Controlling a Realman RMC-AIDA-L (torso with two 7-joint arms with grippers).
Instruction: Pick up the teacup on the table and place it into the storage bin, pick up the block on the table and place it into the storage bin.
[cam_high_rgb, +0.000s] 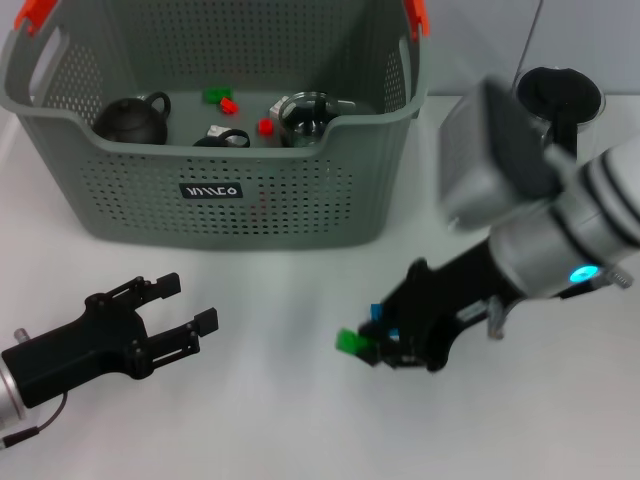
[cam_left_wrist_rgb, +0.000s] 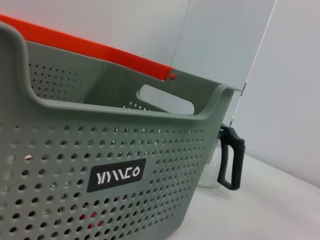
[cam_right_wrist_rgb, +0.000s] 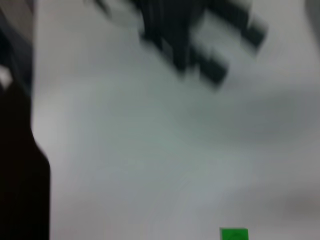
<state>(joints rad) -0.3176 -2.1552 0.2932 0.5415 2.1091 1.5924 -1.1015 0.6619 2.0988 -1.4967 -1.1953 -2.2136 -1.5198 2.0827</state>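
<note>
The storage bin (cam_high_rgb: 300, 215) stands at the back of the table, and its grey perforated wall with the black label fills the left wrist view (cam_left_wrist_rgb: 165, 165). Inside it lies a small dark item that looks like the teacup (cam_high_rgb: 222, 138). My right gripper (cam_high_rgb: 365, 345) hangs low over the table in front of the bin's right corner, shut on a small green block (cam_high_rgb: 348, 341). The same block (cam_right_wrist_rgb: 233, 234) shows at the edge of the right wrist view. At the front left, my left gripper (cam_high_rgb: 190, 300) rests open and holds nothing.
The bin also holds a black teapot (cam_high_rgb: 132, 118), a glass pot (cam_high_rgb: 305, 112) and small red and green blocks (cam_high_rgb: 222, 99). A glass jug with a black handle (cam_high_rgb: 560, 95) (cam_left_wrist_rgb: 231, 157) stands to the right of the bin.
</note>
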